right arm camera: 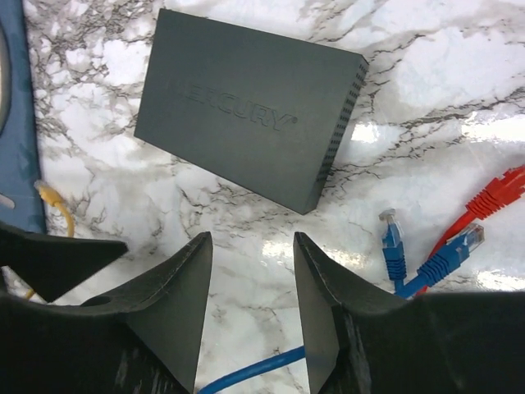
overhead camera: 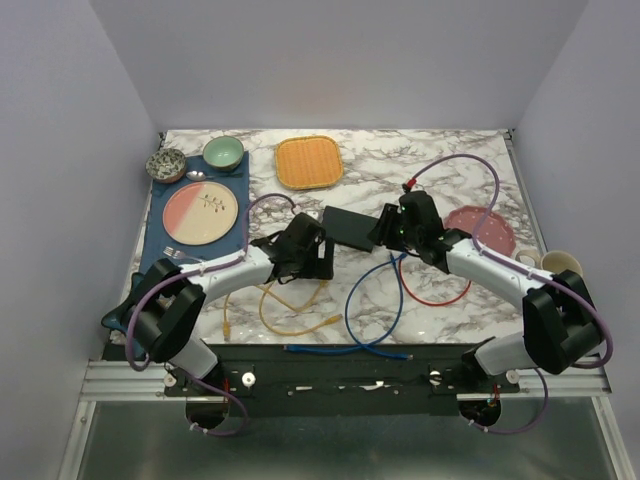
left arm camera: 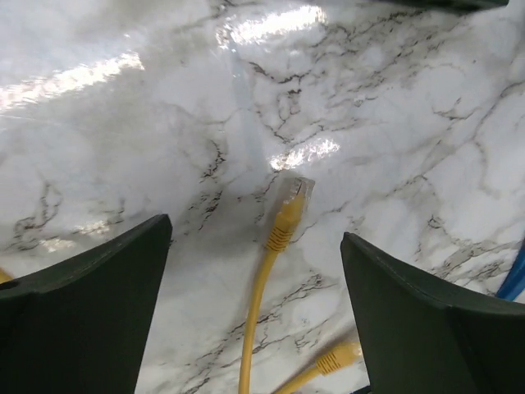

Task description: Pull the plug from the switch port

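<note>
The switch point(overhead camera: 349, 227) is a flat matte-black box lying on the marble table between my two grippers; its sockets do not show. In the right wrist view the switch point(right arm camera: 250, 107) lies just beyond my right gripper point(right arm camera: 252, 240), which is open and empty above a blue cable on the marble. No cable shows attached to its visible sides. My left gripper point(left arm camera: 254, 234) is wide open and empty above a loose yellow plug point(left arm camera: 291, 205) lying on the marble. From above, the left gripper point(overhead camera: 312, 250) is at the switch's left, the right gripper point(overhead camera: 388, 232) at its right.
Loose blue plugs point(right arm camera: 392, 238) and a red plug point(right arm camera: 496, 197) lie right of the right gripper. Yellow point(overhead camera: 270, 300), blue point(overhead camera: 370, 310) and red point(overhead camera: 435, 295) cables loop on the near table. A plate on a blue placemat point(overhead camera: 200, 215), bowls, a woven mat point(overhead camera: 308, 162), a pink plate point(overhead camera: 480, 230) and a cup point(overhead camera: 560, 265) stand around.
</note>
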